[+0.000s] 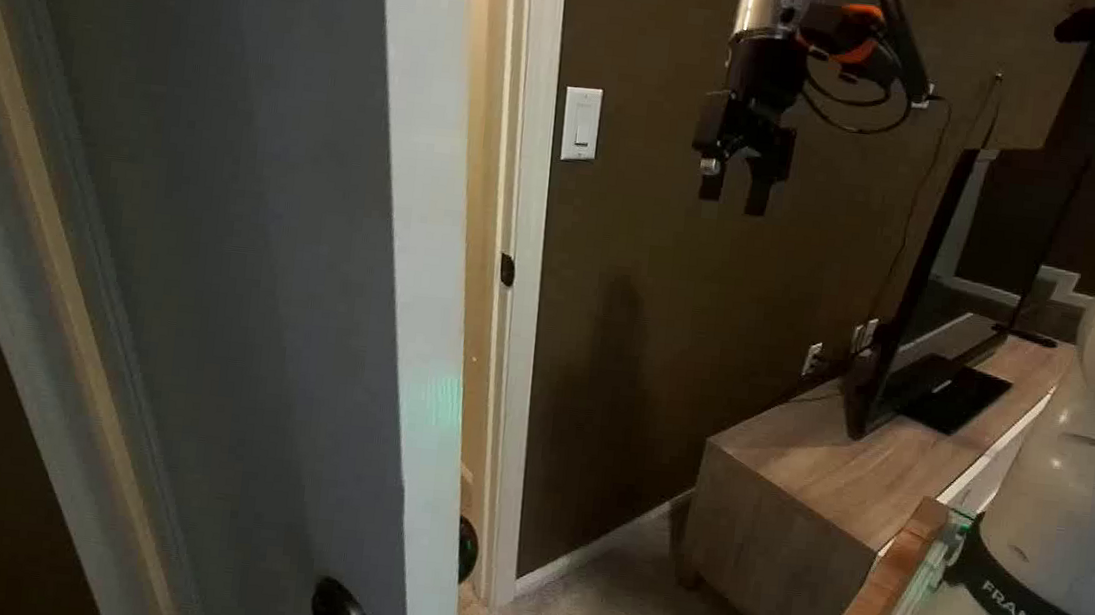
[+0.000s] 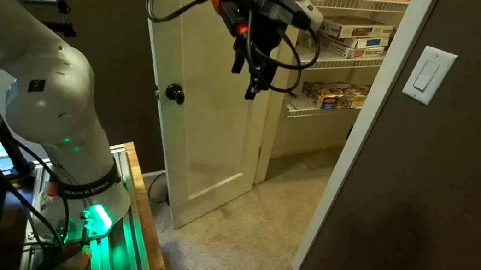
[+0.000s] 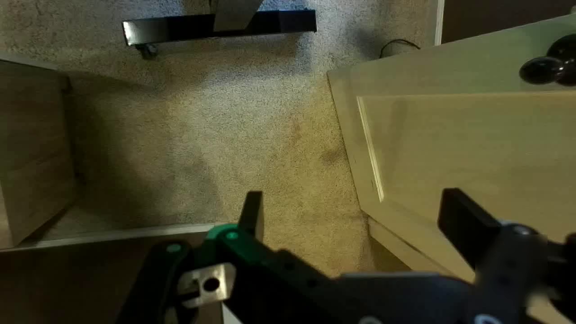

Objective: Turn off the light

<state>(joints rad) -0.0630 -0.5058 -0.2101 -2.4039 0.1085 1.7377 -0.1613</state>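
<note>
While your black two-fingered gripper (image 1: 733,201) hangs, jaws apart, away from the white rectangular plastic light switch (image 1: 581,124) on the brown painted wall (image 1: 658,258), your approach and press appear outstanding.

The switch (image 1: 581,124) is a small white rectangular plate, upright, with a narrow rocker (image 2: 426,76) of the same white set upright in its middle. In both exterior views it is mounted flat on the brown wall (image 1: 635,236), just beside the white frame (image 1: 525,245), a thin strip of wall between them. A darker line shows along the rocker's lower edge; whether it is set on or off cannot be told
</note>
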